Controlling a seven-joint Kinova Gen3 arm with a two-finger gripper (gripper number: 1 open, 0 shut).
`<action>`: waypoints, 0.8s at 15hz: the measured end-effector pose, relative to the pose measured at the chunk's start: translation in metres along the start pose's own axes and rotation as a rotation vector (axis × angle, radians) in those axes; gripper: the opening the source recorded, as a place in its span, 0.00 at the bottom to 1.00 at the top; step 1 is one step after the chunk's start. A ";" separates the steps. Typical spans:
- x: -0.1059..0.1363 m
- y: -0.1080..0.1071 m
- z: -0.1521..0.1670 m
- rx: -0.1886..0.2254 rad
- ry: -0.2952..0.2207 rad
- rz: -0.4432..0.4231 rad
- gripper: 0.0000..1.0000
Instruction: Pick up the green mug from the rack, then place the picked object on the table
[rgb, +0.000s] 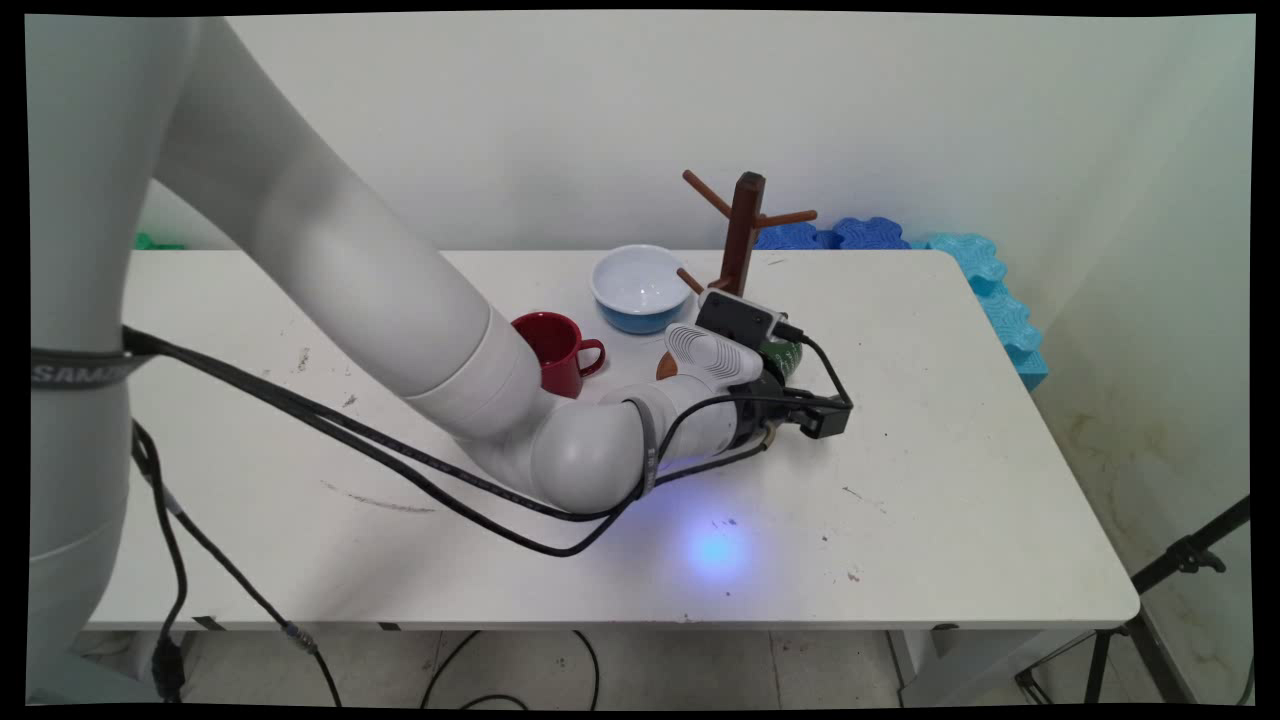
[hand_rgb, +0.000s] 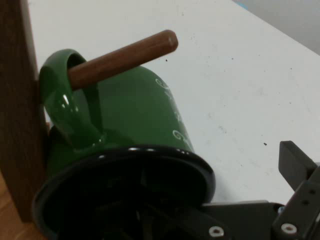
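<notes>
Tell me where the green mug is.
In the hand view the green mug hangs by its handle on a wooden peg of the mug tree.

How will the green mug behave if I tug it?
The green mug looks rigid and glossy, so probably slippery. Its handle loops over the peg, so it would likely swing or snag rather than slide sideways.

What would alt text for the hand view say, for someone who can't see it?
A green mug with a black rim hangs by its handle on a wooden peg of a mug stand's post, seen close up. Part of the black gripper shows at lower right, over the white table.
</notes>
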 end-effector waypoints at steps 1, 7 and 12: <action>0.000 0.000 0.002 0.001 0.004 0.002 1.00; -0.002 0.002 0.009 0.007 0.019 0.013 0.00; -0.003 0.002 0.007 0.001 0.024 0.025 0.00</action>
